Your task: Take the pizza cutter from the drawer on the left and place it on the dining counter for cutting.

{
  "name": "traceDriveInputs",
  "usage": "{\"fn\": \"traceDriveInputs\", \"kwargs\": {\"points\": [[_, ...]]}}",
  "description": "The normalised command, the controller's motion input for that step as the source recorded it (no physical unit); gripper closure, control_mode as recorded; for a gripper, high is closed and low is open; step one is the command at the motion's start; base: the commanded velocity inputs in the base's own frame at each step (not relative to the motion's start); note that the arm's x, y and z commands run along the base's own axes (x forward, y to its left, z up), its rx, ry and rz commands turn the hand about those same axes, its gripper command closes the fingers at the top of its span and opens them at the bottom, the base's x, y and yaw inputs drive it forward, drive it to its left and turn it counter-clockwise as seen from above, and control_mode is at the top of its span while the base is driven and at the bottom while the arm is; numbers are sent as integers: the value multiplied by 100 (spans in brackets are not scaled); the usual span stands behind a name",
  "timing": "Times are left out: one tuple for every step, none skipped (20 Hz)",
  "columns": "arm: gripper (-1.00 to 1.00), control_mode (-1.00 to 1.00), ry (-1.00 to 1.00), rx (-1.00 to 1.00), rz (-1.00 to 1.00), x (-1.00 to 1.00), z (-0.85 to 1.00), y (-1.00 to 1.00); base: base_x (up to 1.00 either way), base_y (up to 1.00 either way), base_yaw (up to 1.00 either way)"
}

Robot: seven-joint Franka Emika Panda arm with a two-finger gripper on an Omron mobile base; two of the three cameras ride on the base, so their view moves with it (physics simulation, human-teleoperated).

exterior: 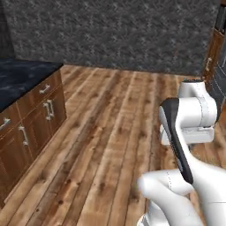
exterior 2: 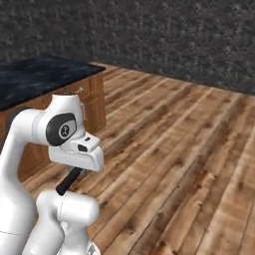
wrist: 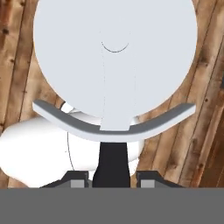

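Item: pizza cutter (wrist: 114, 65), held. Pale round wheel with a curved grey guard and a black handle; the handle runs down between my fingertips (wrist: 79, 179) in the hand view, wheel pointing away from the hand. My gripper (wrist: 113, 180) is closed narrow on that handle, jaws one on each side. In the right base view the dark handle (exterior 2: 69, 180) pokes out below my hand, over the plank floor (exterior 2: 179, 149). Location: in transit, off any surface, clear of the drawer (exterior: 44, 90) in the brown cabinet run at left. Stage, as I judge it: cutter is out, carry step in hand. The dining counter (exterior 2: 35, 74), a glossy black slab, lies ahead to the left, bare where visible. Next move calls for turning the base left and driving to the slab, arm held still.
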Motion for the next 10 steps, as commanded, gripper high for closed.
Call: {"fn": "traceDriveInputs", "kwargs": {"points": [[100,100,0,0,0,0,0,0,19,14,88],[100,100,0,0,0,0,0,0,22,17,87],[100,100,0,0,0,0,0,0,24,17,86],[100,100,0,0,0,0,0,0,27,18,85],[100,100,0,0,0,0,0,0,31,16,85],[100,100,0,0,0,0,0,0,31,14,85],[100,100,0,0,0,0,0,0,33,9,86],[100,100,0,0,0,0,0,0,42,6,85],[100,100,0,0,0,0,0,0,52,1,83],[100,100,0,0,0,0,0,0,55,1,83]]}}
